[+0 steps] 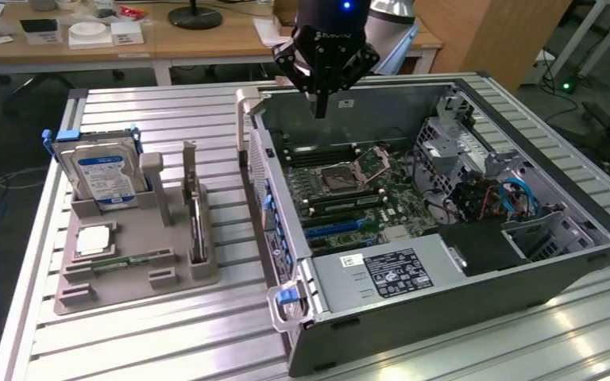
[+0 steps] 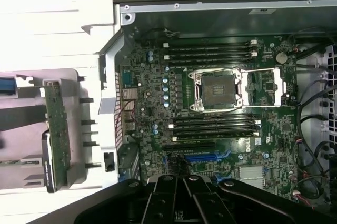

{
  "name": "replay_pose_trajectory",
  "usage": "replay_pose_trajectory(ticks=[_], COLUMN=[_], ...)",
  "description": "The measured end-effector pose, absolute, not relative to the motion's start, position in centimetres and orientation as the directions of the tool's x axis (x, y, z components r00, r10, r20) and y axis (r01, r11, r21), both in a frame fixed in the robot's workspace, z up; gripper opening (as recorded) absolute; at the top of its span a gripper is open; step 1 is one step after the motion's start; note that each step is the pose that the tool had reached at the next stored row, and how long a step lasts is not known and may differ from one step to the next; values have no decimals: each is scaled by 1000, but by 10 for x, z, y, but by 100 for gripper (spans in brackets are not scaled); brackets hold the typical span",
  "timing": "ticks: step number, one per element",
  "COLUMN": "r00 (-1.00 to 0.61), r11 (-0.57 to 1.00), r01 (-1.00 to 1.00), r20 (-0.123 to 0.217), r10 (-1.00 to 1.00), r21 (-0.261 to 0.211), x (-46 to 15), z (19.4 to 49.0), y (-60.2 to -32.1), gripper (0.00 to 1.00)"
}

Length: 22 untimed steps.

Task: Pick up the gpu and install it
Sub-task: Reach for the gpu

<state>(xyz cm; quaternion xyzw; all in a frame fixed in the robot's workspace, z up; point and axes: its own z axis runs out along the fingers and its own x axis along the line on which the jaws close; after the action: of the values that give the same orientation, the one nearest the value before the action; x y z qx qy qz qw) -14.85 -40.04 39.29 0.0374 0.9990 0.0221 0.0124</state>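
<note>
One step is in hand, the pick-up, and it has not begun: the gpu is unpicked.
On the slatted table an open computer case lies with its motherboard exposed. Beside it, at the exterior view's left, a grey holder has the gpu standing on edge. The gripper hangs above the case, jaws closed and empty. A grasp likely calls for opened jaws aligned across the card's thin edge.

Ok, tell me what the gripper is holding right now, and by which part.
Nothing is held. The gripper hangs shut and empty over the open computer case; the gpu stands on edge in the grey holder, apart from it.
</note>
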Motion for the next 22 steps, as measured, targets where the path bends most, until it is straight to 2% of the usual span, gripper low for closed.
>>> replay_pose_trajectory(ticks=[22], r00=[-997], r11=[996], r01=[74], r20=[-22], r10=[75], r21=[45], x=[-167], z=[392], y=[-402], gripper=[11])
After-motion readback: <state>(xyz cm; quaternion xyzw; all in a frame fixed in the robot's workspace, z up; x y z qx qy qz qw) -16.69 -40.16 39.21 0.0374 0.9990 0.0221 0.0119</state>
